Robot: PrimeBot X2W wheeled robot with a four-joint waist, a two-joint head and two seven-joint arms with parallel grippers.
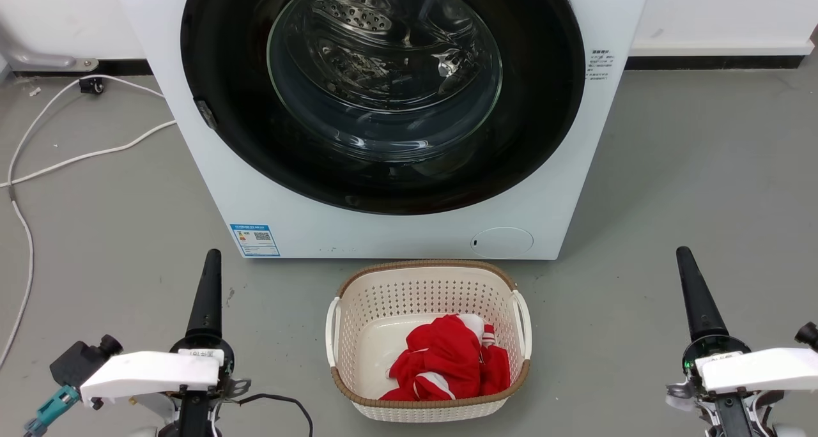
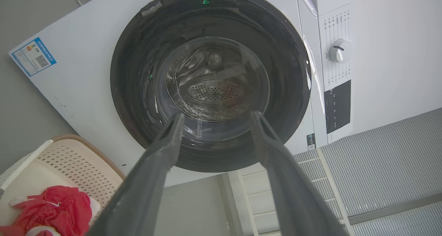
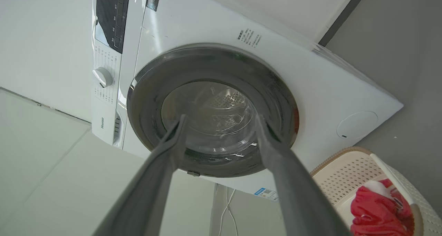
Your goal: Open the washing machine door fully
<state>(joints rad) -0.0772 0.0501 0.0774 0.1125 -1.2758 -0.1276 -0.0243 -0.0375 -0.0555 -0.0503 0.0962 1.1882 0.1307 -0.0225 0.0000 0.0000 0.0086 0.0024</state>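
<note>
The white washing machine [image 1: 396, 236] stands in front of me on the grey floor. Its round washing machine door [image 1: 543, 137], with a wide black rim and a glass bowl, sits flush against the machine front, and a small latch piece shows on the rim's left side. My left gripper [image 1: 213, 261] hovers low at the left and my right gripper [image 1: 684, 255] low at the right, both well short of the machine. In the left wrist view the left gripper [image 2: 217, 114] is open and frames the door [image 2: 138, 74]. In the right wrist view the right gripper [image 3: 221, 117] is open before the door [image 3: 148, 105]. Neither holds anything.
A cream perforated basket [image 1: 358, 283] holding red cloth [image 1: 447, 357] stands on the floor between my grippers, close to the machine's front. A white cable [image 1: 77, 156] trails over the floor at the left. A blue label [image 1: 254, 239] and a round cap [image 1: 502, 241] sit low on the front.
</note>
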